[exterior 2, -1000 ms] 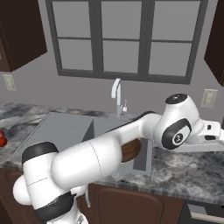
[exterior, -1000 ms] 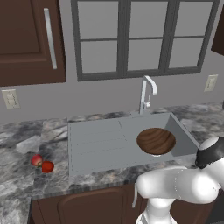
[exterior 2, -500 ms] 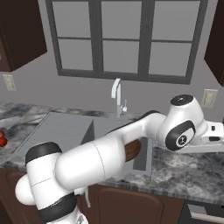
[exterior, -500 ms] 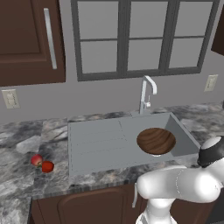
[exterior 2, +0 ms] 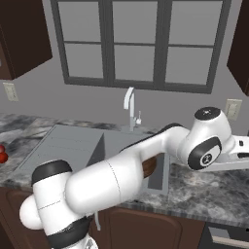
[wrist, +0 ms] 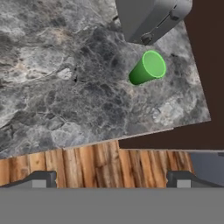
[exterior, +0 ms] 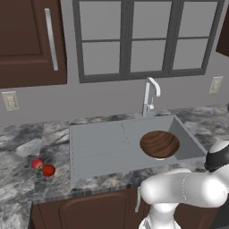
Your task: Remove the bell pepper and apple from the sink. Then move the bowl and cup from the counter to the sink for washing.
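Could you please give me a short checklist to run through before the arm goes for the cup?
1. Bell pepper and apple out of the sink, on the counter: ok.
2. Bowl in the sink: ok.
3. Cup upright on the counter: ok.
4. Gripper open with nothing between its fingertips: ok.
5. Gripper lined up over the cup: not ok, the cup sits off to one side.
6. Grey appliance beside the cup, clearance: cannot tell.

Dark-brown wooden bowl [exterior: 159, 144] with visible grain, centre right. Matte grey sink [exterior: 103, 144], ribbed drainboard, shiny chrome faucet [exterior: 150, 95]. Marbled stone counter [wrist: 65, 83], pale veins. Smooth plain green cup [wrist: 148, 68], upper right.
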Tool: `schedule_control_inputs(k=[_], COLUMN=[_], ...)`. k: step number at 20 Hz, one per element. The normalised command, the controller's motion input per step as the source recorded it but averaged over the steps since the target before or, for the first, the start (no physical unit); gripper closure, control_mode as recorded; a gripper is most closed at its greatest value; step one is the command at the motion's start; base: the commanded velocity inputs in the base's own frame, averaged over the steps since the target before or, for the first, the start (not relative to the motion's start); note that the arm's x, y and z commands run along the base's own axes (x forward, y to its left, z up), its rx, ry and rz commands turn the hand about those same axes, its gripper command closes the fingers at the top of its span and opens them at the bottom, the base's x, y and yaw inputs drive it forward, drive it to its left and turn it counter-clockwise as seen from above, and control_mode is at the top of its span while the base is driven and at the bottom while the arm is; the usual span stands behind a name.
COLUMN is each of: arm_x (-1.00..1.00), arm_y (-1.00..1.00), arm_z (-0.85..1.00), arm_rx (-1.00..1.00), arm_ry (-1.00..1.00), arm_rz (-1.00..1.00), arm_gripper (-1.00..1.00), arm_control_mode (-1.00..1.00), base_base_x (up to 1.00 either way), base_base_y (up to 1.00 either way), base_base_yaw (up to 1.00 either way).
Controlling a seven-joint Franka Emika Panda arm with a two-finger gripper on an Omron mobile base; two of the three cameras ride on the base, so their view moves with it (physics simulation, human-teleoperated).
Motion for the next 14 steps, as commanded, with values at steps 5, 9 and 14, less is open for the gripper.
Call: schedule_control_inputs(k=[5, 9, 14], arm_x=[0.07, 0.06, 0.07], arm_y=[-0.02, 0.0, -0.04], arm_z=[0.0, -0.03, -0.04], arm_rx=[0.0, 0.0, 0.0], arm_ry=[0.0, 0.0, 0.0], arm_rz=[0.06, 0.08, 0.06], arm_gripper=[-1.0, -1.0, -1.0], arm_control_mode=[-1.0, -1.0, -1.0], base_base_x=[0.0, 0.0, 0.0], base_base_y=[0.0, 0.0, 0.0], base_base_yaw=[0.0, 0.0, 0.0])
